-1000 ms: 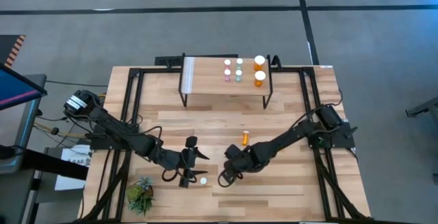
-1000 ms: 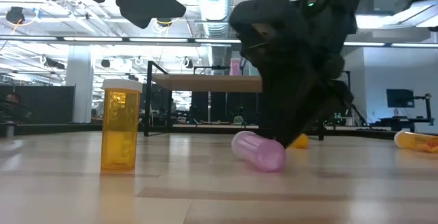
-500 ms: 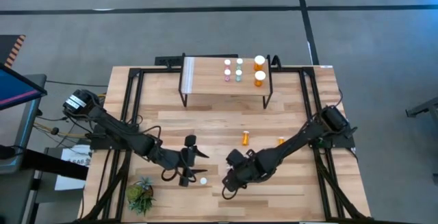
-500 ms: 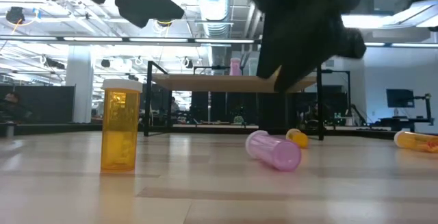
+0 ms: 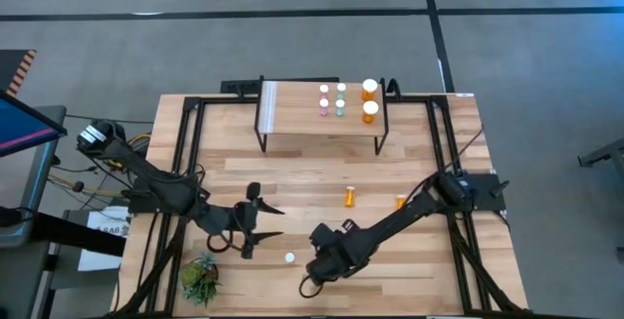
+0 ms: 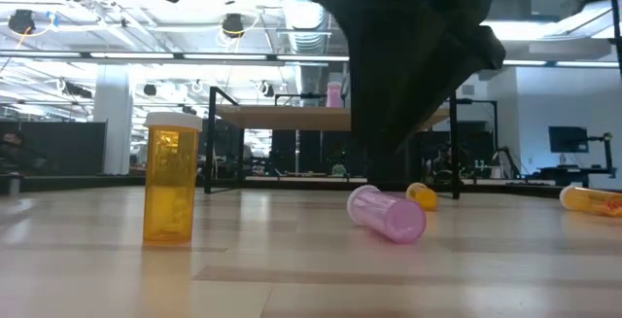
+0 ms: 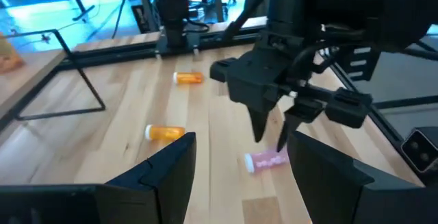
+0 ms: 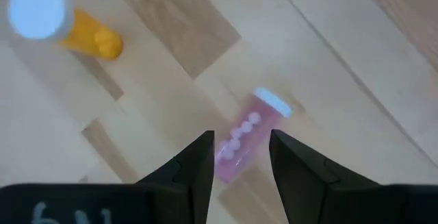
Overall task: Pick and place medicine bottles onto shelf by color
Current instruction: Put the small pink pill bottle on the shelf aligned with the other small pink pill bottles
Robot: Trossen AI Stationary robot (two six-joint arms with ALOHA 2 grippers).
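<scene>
Translucent pink cylindrical bottle (image 8: 241,140), white-capped

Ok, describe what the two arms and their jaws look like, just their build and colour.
Both arms are dark, near-black jointed links running in from the table's side edges. The left gripper ends in two slim tapered jaws; from its own wrist they show as broad dark wedges. The right gripper has a blocky angular head with two thin pointed jaws. Loose cables trail near the left arm's base.

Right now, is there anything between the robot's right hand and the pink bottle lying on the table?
No. In the right wrist view the right hand hangs open just above the pink bottle, and only bare tabletop and an orange bottle show around it.
</scene>
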